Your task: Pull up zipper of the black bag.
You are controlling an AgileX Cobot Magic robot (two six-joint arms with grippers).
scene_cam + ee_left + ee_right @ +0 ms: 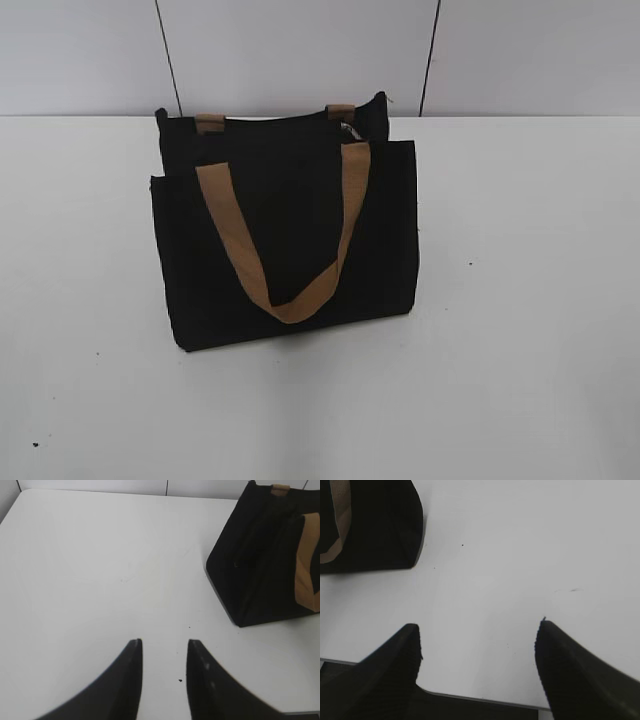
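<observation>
The black bag (285, 240) stands upright on the white table, a tan handle (290, 240) hanging down its front. A small silvery zipper pull (348, 129) shows at the top edge near the right tan tab. The bag's end also shows in the left wrist view (265, 565) and its corner in the right wrist view (375, 525). My left gripper (164, 642) is open and empty over bare table, left of the bag. My right gripper (477, 625) is wide open and empty near the table's front edge, right of the bag. Neither gripper shows in the exterior view.
The white table (520, 330) spreads around the bag. Its front edge (485, 697) lies just under my right gripper. A pale wall with dark seams (430, 60) stands behind the table.
</observation>
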